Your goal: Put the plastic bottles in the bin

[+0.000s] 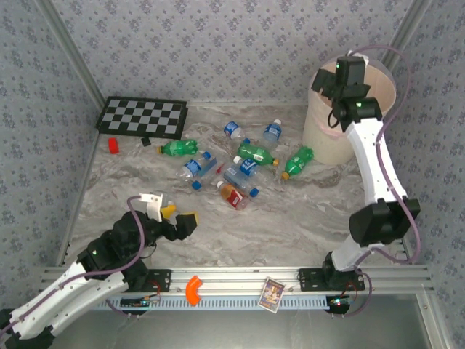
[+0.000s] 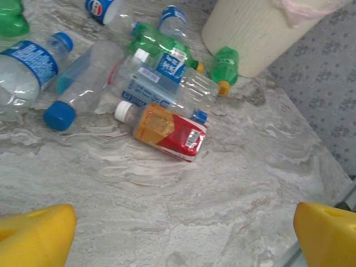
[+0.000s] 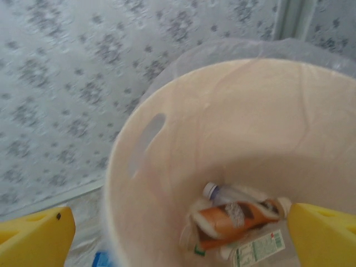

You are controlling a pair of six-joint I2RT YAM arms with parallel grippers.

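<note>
Table (image 1: 312, 218): marble top, walls on three sides, rail along the bottom of the top view. The lower half and the left-centre are bare, so I have open room there.

Bin (image 1: 320, 142): upper right, tucked into the corner. One green bottle (image 1: 298, 161) lies just beside its base. In the top view the right arm blocks part of the bin's mouth. The right wrist view looks straight in: a brown-label bottle (image 3: 239, 217) and at least two clear ones lie at the bottom.

Checkerboard (image 1: 142, 118): flat at upper left, near the back wall.

Right gripper (image 3: 179, 233): over the bin's mouth, fingers wide apart, nothing between them.

Left gripper (image 1: 179, 217): raised well above the table at lower left, short of the pile, fingers wide, empty.

Bottles (image 1: 240, 171): roughly ten scattered mid-frame, several touching or overlapping at the centre. The red-label bottle (image 2: 169, 129) is the nearest to the left gripper, with bare table between them. A clear blue-label one lies against it.

Red block (image 1: 113, 145): left edge, just below the checkerboard, well apart from the pile.

Card (image 1: 272, 295) and orange piece (image 1: 192, 289): both on the rail.
</note>
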